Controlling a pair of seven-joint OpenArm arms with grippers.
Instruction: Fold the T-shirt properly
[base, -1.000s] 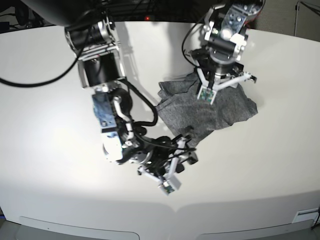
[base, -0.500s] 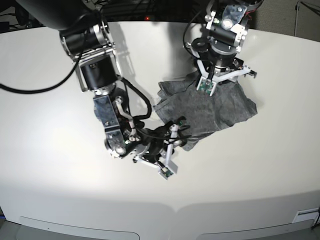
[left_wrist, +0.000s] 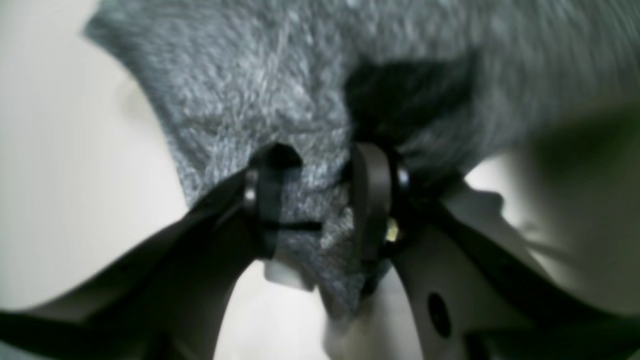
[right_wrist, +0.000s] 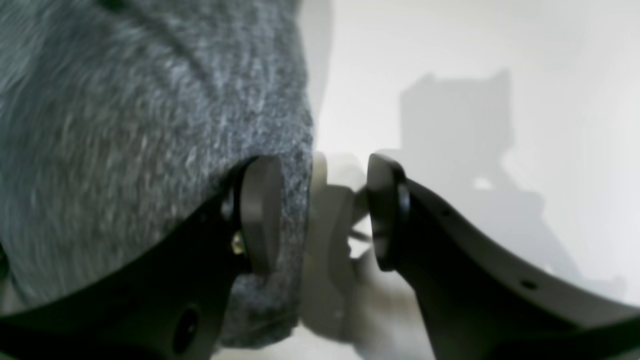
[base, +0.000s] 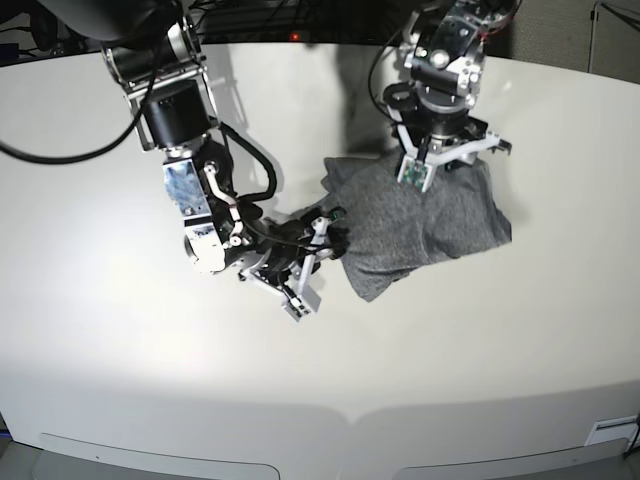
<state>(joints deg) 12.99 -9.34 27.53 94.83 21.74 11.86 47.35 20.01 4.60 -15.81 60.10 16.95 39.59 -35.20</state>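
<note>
Right gripper (base: 325, 238) shifted down, T-shirt (base: 420, 215) (bunched) lying diagonally

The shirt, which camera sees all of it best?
The base view: the whole grey shirt lies bunched on the white table between both arms. The left wrist view shows only blurry fabric between the pads; the right wrist view shows just one edge.

A white table (base: 520, 330) carries the bunched grey T-shirt (base: 430, 225).
</note>
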